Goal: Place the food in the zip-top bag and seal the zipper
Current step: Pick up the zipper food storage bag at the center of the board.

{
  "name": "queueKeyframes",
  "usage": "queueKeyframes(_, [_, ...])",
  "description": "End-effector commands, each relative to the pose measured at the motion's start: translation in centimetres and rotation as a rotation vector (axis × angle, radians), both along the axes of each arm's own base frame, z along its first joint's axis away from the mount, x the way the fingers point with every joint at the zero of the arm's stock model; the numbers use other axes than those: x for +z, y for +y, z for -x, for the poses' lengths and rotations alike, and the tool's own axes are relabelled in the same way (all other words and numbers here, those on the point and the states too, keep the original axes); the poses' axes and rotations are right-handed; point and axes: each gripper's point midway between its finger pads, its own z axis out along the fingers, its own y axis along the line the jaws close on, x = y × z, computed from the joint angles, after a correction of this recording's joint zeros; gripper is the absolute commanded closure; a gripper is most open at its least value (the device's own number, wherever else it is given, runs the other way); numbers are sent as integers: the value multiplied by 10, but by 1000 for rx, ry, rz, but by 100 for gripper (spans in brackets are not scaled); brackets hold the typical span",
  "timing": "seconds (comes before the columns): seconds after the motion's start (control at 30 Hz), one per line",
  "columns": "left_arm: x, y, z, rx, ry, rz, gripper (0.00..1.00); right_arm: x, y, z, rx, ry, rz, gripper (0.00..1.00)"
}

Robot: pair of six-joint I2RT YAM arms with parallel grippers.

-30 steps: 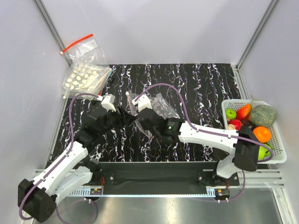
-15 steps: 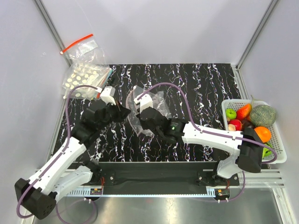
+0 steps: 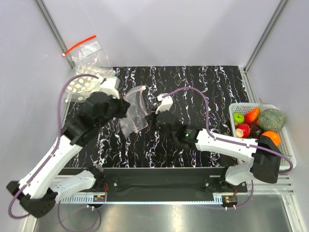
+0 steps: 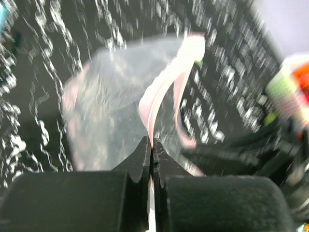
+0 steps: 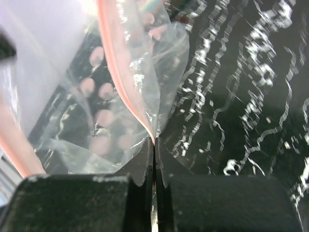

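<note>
Black, white-veined bench [image 3: 207, 92] filled the floor of a pale grey enclosure. The zip-top bag [image 3: 133, 115] was held just to the 9 o'clock side of the bench centre, spread between both end effectors. Whether its lower edge touched the bench could not be determined.

The zipper [image 4: 166, 87] ran as a pinkish strip along the mouth. In the left wrist view, the left end effector [image 3: 125, 107] was clenched on this strip, jaws pressed together on it. In the right wrist view, the right end effector [image 3: 150, 119] gripped the zipper [image 5: 123, 82] likewise, at the 3 o'clock side of the bag.

The dark green bumpy lump [image 3: 271, 118] and the orange-red piece [image 3: 252, 115] lay in a white basket [image 3: 289, 162] at the 3 o'clock edge, well apart from the bag, among round fruits. A stack of dotted bags [image 3: 79, 84] sat at 10 o'clock.
</note>
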Motion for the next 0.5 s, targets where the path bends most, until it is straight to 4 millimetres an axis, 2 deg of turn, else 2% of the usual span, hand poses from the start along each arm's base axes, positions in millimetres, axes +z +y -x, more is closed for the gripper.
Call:
queueKeyframes(0.0, [-37,-12,-5,-7,72,-145,100,-15,-17,-7,-106,109,-126,100])
queueKeyframes(0.03, [-59,-17,-7,-4,106,-180,100,-21,-21,-6,-124,127,-136,100])
queueKeyframes(0.07, [-62,-31,-7,-22,97,-157,100,-39,-27,-4,-137,148,-110,100])
queueKeyframes(0.1, [-69,-37,-6,-29,102,-153,100,-49,-32,-2,-154,167,-100,100])
queueKeyframes(0.13, [-84,-42,-5,-37,123,-167,100,-55,-38,-1,-172,179,-98,100])
queueKeyframes(0.17, [-84,-54,-4,-55,113,-140,100,-70,-46,2,-196,207,-91,100])
queueKeyframes(0.23, [-91,-65,-5,-65,121,-148,100,-81,-58,5,-229,218,-76,98])
queueKeyframes(0.27, [-90,-73,-3,-81,115,-146,100,-86,-67,8,-248,226,-77,94])
queueKeyframes(0.33, [-89,-83,-4,-94,111,-148,100,-91,-80,10,-280,222,-67,79])
queueKeyframes(0.37, [-89,-88,-3,-107,109,-146,100,-92,-89,13,-286,217,-69,58])
queueKeyframes(0.4, [-89,-93,-2,-120,109,-146,100,-92,-93,13,-296,211,-74,51])
queueKeyframes(0.43, [-87,-97,-2,-127,109,-149,100,-86,-99,13,-305,195,-86,48])
queueKeyframes(0.47, [-88,-100,-2,-133,111,-151,100,-90,-104,15,-309,191,-75,45])
